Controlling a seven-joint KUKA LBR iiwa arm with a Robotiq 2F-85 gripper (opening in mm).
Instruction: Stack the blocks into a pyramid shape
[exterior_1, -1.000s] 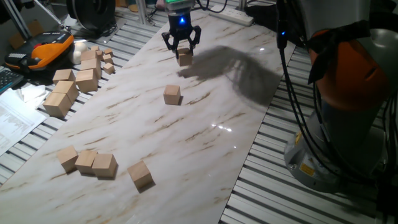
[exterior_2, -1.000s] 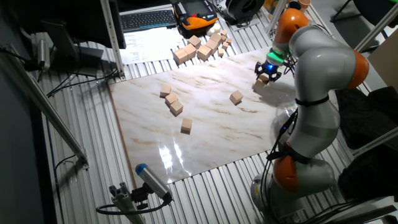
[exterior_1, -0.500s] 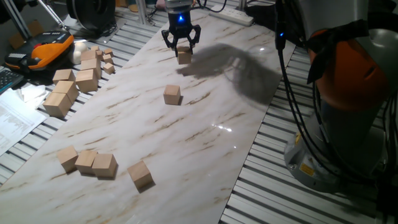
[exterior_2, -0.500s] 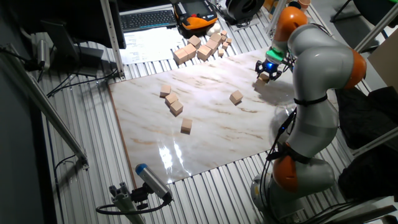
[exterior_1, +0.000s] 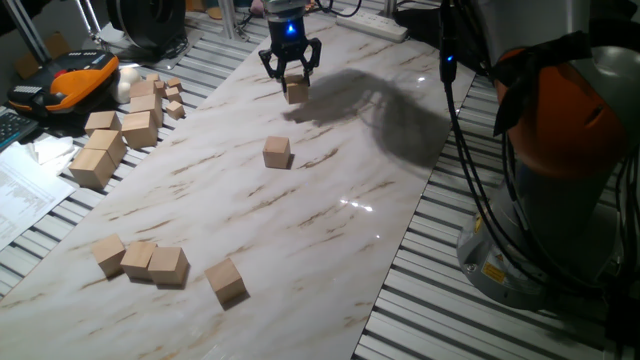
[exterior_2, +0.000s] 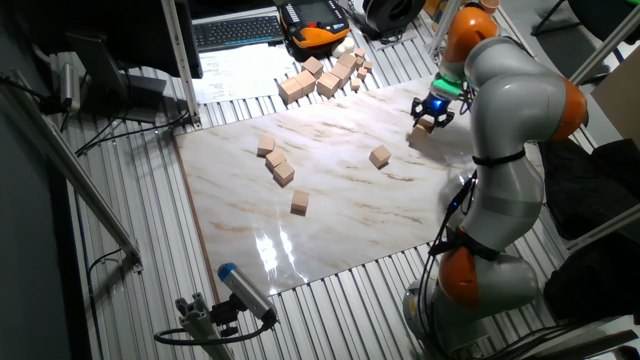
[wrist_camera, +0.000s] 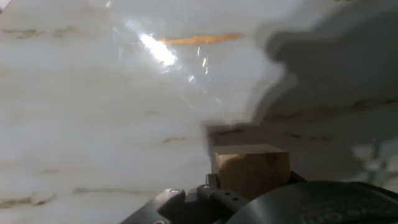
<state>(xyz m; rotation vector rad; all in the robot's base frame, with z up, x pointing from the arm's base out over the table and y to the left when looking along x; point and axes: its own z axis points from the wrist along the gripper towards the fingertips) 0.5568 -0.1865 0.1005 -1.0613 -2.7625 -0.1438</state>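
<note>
Wooden block (exterior_1: 296, 91) risen slightly in tool (exterior_1: 290, 75).

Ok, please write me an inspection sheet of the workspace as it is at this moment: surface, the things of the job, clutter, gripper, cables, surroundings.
Surface: marble-patterned board, glossy, with glare spots.
Job's things: six small cubes; three side by side, one near them, one mid-board, one between the fingers; nothing stacked yet.
Clutter: pile of bigger wooden blocks and tiny cubes off the board's edge.
Gripper: gripper at the far end, shut on the cube, which seems lifted just above the board.
Cables: black cables hang along the arm's base.
Surroundings: slatted metal table, keyboard, orange-black device, papers.
</note>
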